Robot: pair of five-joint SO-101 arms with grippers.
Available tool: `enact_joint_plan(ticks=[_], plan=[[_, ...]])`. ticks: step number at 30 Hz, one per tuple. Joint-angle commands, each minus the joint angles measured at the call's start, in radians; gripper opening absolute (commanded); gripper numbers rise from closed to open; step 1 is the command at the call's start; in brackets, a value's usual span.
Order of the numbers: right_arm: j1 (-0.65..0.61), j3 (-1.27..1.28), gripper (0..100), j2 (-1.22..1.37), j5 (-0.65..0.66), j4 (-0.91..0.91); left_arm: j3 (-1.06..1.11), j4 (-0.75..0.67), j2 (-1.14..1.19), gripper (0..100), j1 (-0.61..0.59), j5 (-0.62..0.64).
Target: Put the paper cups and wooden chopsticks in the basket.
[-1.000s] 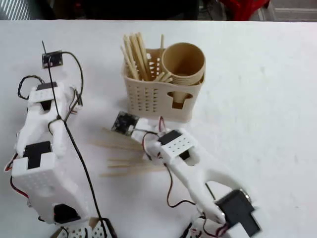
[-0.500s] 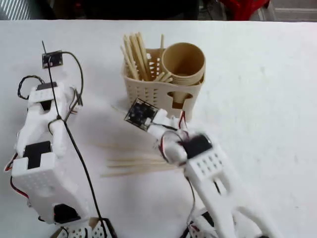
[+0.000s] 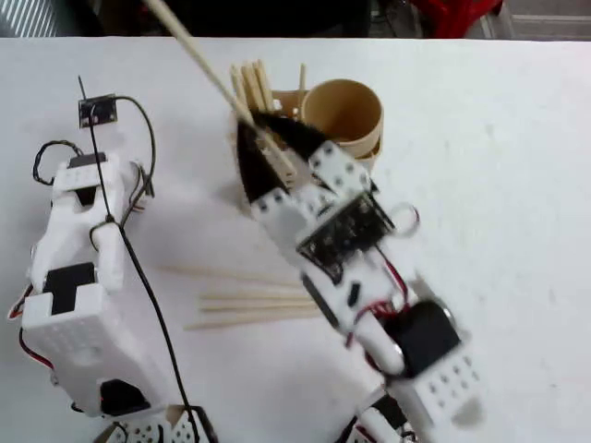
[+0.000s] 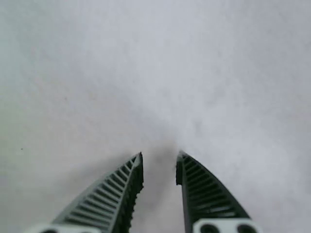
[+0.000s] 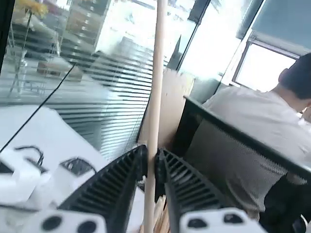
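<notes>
While right fingers (image 5: 121, 182) pinch the light, stiff chopstick (image 5: 158, 73) near its lower end, left fingers (image 4: 121, 189) gape empty.

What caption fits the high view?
Right gripper holds a chopstick above the basket; more chopsticks lie loose on the table.

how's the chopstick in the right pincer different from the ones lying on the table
The held chopstick is clamped in the right pincer; the loose chopsticks lie free, with nothing touching them. The held chopstick is raised off the table at a slant; the loose chopsticks lie flat on it, roughly side by side. The held chopstick is a single stick; the loose chopsticks are several. All are thin, pale wooden sticks.
</notes>
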Motion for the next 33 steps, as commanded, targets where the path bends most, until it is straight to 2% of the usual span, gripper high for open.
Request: enact_joint_plan(ticks=[1, 8, 14, 17, 24, 29, 33], plan=[[-0.007, -0.117, 1.8, 0.177, -0.011, -0.163, -0.044, -0.005, -0.004, 13, 0.001, -0.011], [0.027, -0.147, 1.8, 0.478, -0.014, -0.395, -0.044, -0.005, -0.004, 13, 0.001, -0.011], [0.174, 0.005, 1.7, 0.562, -0.150, -0.535, -0.044, -0.005, -0.004, 13, 0.001, -0.011], [0.202, 0.084, 1.7, 0.553, -0.203, -0.538, -0.044, -0.005, -0.004, 13, 0.001, -0.011], [0.197, 0.114, 2.0, 0.553, -0.203, -0.527, -0.040, -0.017, -0.002, 13, 0.001, -0.011], [0.194, 0.106, 14.7, 0.552, -0.207, -0.435, -0.044, -0.029, -0.002, 13, 0.002, -0.011], [0.196, 0.106, 15.5, 0.536, -0.207, -0.372, -0.037, -0.043, -0.002, 13, 0.016, -0.012]])
